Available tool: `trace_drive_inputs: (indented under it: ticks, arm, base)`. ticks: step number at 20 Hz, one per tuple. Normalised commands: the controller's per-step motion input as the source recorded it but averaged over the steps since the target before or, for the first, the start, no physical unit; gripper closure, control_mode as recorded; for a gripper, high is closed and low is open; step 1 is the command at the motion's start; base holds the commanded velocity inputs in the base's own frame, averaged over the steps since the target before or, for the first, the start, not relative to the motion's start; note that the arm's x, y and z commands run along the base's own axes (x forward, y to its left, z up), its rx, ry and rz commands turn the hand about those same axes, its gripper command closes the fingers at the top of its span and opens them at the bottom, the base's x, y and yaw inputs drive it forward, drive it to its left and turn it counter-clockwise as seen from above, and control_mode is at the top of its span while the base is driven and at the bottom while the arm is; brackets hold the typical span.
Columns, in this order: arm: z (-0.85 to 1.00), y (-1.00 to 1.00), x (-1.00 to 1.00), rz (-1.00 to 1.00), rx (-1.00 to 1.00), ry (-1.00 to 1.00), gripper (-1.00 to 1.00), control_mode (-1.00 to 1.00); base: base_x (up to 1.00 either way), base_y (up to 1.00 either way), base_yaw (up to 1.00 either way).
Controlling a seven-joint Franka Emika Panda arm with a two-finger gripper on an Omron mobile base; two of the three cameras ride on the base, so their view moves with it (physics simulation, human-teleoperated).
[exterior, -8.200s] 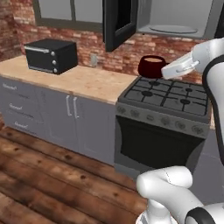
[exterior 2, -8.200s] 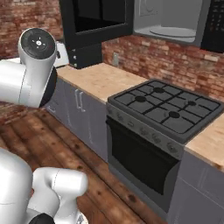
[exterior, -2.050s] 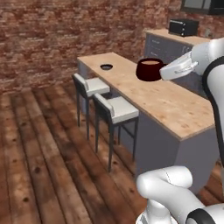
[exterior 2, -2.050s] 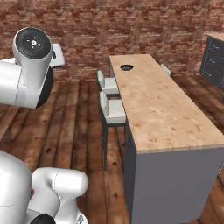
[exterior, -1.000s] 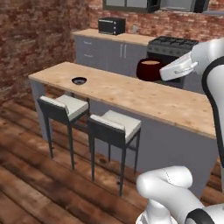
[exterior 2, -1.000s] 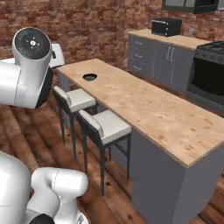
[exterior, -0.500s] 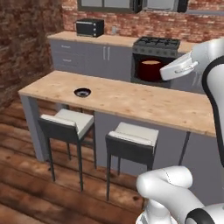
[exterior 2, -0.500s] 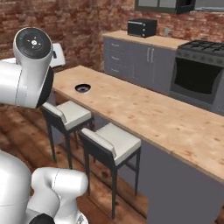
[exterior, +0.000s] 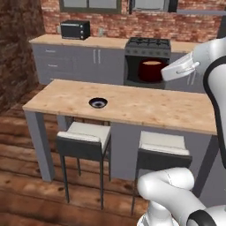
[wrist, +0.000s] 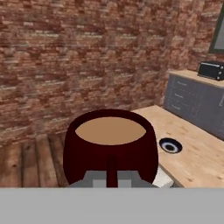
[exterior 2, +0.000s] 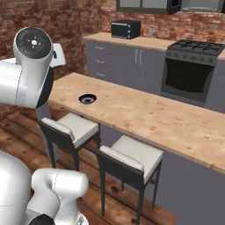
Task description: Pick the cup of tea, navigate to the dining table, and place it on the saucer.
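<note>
The cup of tea [exterior: 151, 70] is a squat maroon cup, held in the air off the near side of the dining table [exterior: 132, 107]. My gripper [exterior: 164, 73] is shut on it from the right. In the hand view the cup of tea [wrist: 109, 146] sits close in front, its brownish liquid level, with its handle in my gripper [wrist: 111, 181]. The saucer [exterior: 98, 103] is a small dark dish on the left part of the table top, well to the left of the cup and below it. It also appears as saucer [exterior 2: 87, 99] and saucer [wrist: 169, 145].
Two grey stools [exterior: 84, 133] [exterior: 161, 145] with pale seats stand along the near side of the table. Behind it runs a wood-topped grey cabinet row [exterior: 75, 62] with a black toaster oven [exterior: 75, 29] and a stove [exterior: 148, 55]. A brick wall [wrist: 87, 57] is on the left.
The base has driven and turned, so the whole scene shifted: the dining table now lies straight across in front with the saucer nearer. The cup stays in my shut gripper.
</note>
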Motion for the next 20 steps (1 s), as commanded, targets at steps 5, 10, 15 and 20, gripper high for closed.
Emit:
trace_drive_inputs:
  ticks: [5, 10, 15, 20]
  arm:
    - [0.0, 0.0, 0.0, 0.0, 0.0, 0.0, 1.0, 1.0]
    - [0.0, 0.0, 0.0, 0.0, 0.0, 0.0, 1.0, 1.0]
    - [0.0, 0.0, 0.0, 0.0, 0.0, 0.0, 1.0, 1.0]
    - [0.0, 0.0, 0.0, 0.0, 0.0, 0.0, 1.0, 1.0]
  base:
    - [0.38, 0.49, -0.31]
    - [0.42, 0.44, -0.29]
    - [0.47, 0.47, -0.26]
    - [0.55, 0.41, -0.26]
